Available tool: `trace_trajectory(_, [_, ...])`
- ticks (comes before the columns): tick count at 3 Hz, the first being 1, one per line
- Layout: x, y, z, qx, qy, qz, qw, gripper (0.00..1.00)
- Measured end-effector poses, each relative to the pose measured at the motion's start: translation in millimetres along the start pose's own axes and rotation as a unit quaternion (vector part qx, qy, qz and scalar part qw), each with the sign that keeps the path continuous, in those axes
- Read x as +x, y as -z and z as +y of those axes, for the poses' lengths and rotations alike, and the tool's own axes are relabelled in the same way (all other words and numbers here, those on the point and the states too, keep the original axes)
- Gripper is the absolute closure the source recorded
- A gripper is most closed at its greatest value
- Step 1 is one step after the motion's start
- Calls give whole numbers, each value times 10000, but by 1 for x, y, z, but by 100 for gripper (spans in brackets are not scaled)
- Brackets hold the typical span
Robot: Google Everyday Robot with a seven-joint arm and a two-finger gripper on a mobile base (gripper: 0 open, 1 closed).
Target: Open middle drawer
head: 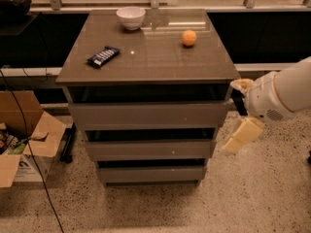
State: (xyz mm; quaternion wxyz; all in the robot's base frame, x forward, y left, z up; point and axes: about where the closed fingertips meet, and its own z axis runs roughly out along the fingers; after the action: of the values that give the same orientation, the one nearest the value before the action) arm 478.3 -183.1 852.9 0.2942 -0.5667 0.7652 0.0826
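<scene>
A: Item one, largest?

B: Bench (146,62), brown glossy top, three drawer fronts stacked under its near edge.

A: The task's thing?

B: Middle drawer (150,149), second front down, below the near edge. It looks shut, with a dark gap along its top lip. No handle shows, only a small pale dot at centre.

A: Next?

B: Cardboard box (24,140), flaps open, on the floor off the left edge.

A: Then the tool.

B: Gripper (238,111), off the near right corner, just above the level of the bench top. Its fingers (245,134) stand apart, holding nothing, and the lower one hangs higher than the middle drawer without touching it.

A: Small items?

B: Bowl (130,17), white, at the far edge left of centre. Snack bar (103,56), dark wrapper, near the left edge. Orange (189,38), towards the far right corner.

A: How should the step be done?

B: My judgement: lower and swing round to face the front, then hook a finger into the gap above the middle lip, near centre so the drawer does not skew. Pull straight out from the near edge. Check the level first, since the top drawer's gap sits close above.
</scene>
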Motion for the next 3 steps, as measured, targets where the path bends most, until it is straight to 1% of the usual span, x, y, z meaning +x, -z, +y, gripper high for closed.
trace_trajectory(1, [24,-36,-13,-414,-477,-228,9977,0])
trace_trajectory(2, [33,-49,-13,-593,-587,-252,9962,0])
trace_trajectory(3, [33,-62,-6,-557,-573,-110,9967,0])
